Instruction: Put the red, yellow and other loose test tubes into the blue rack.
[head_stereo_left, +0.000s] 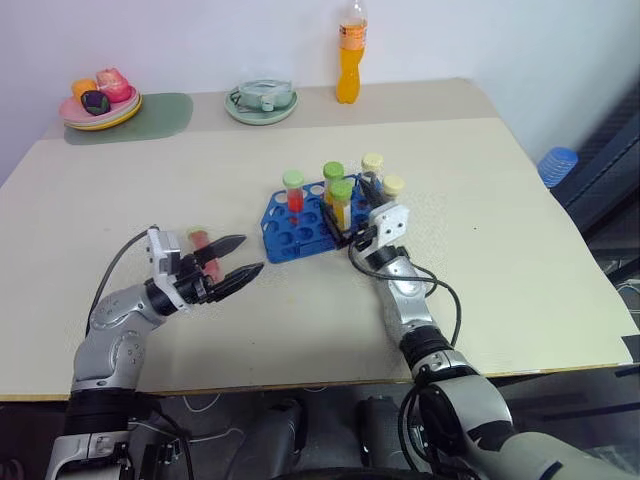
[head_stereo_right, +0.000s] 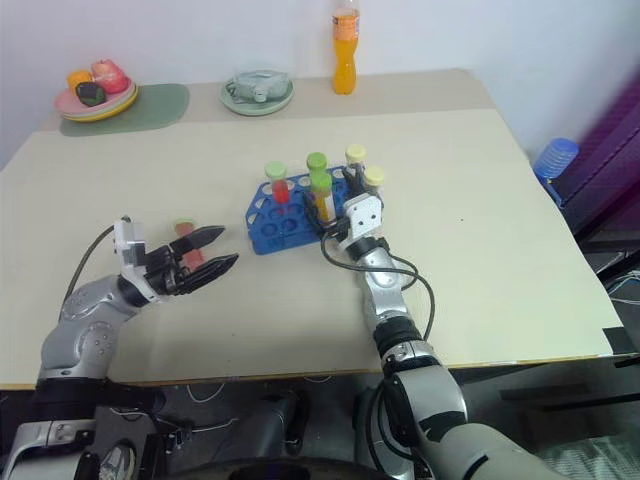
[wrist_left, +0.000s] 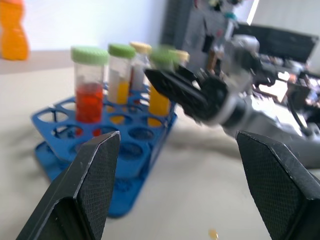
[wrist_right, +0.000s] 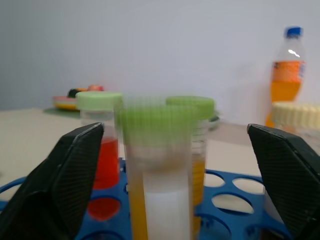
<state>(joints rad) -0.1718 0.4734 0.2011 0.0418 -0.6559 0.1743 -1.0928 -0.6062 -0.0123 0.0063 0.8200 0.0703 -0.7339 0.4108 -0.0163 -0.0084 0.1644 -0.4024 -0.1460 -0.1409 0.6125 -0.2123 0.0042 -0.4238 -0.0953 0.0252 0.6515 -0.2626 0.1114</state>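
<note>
The blue rack (head_stereo_left: 290, 235) stands mid-table and holds several capped tubes: one red with a green cap (head_stereo_left: 293, 192), yellow ones with green caps (head_stereo_left: 334, 182) and cream-capped ones (head_stereo_left: 373, 165). My right gripper (head_stereo_left: 345, 228) is open at the rack's near right corner. Its fingers stand wide on either side of a green-capped yellow tube (wrist_right: 159, 170) seated in the rack, apart from it. A loose pinkish-red test tube (head_stereo_left: 199, 240) lies on the table to the left. My left gripper (head_stereo_left: 238, 260) hovers open just in front of it, with nothing between its fingers (wrist_left: 92, 175).
At the table's far edge stand an orange drink bottle (head_stereo_left: 350, 60), a green plate with a cup (head_stereo_left: 261, 103), and a plate of toy food (head_stereo_left: 100, 104) on a green mat. A blue container (head_stereo_left: 558, 165) sits beyond the table's right edge.
</note>
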